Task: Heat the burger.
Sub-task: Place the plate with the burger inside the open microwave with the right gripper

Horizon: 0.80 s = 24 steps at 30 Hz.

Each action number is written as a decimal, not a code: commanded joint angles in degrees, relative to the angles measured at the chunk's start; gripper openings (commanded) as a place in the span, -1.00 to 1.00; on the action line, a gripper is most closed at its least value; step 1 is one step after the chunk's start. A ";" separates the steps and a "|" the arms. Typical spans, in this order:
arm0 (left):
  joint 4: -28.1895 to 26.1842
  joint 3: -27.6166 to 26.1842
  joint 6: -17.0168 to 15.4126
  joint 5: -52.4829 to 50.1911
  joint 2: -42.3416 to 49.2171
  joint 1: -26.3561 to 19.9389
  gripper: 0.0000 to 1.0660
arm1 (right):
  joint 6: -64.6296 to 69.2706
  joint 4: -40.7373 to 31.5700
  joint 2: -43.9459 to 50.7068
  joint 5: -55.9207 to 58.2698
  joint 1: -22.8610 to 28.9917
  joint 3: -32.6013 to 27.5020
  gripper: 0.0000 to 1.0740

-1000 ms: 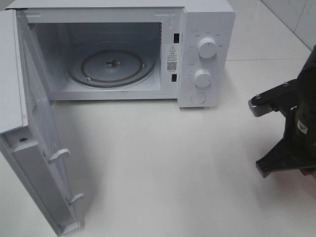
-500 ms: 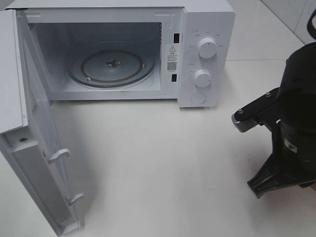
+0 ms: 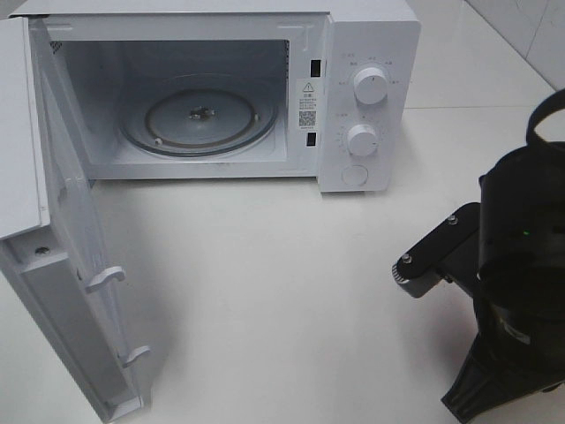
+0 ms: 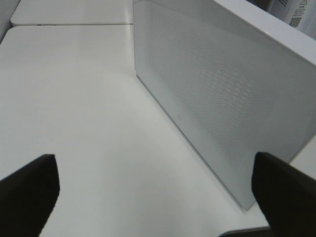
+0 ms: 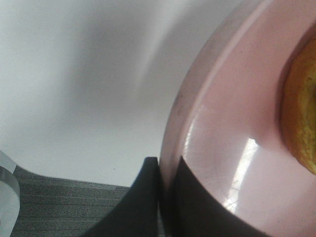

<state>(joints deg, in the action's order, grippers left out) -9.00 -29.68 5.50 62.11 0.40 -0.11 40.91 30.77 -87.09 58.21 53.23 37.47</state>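
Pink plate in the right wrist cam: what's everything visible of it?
The round glossy pink plate shows only in part: smooth, shiny face with a raised rim. The right gripper is shut on that rim, one dark finger each side. A golden-brown burger edge sits on it. Whether it rests on the white table is unclear.

High camera looks down on microwave [image 3: 388, 35], left wrist faces its door's [image 4: 222, 98] outside, right wrist tight against pink plate [image 5: 222, 148]

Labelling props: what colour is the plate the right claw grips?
Pink plate, glossy; best in the right wrist view.
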 commanded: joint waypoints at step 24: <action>-0.11 0.17 -0.11 -0.92 0.86 0.29 0.84 | -8.65 12.61 0.40 -10.08 3.95 -0.17 -1.00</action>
<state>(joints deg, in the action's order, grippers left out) -9.00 -29.68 5.50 62.11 0.40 -0.11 32.77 39.53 -87.09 46.93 57.18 37.47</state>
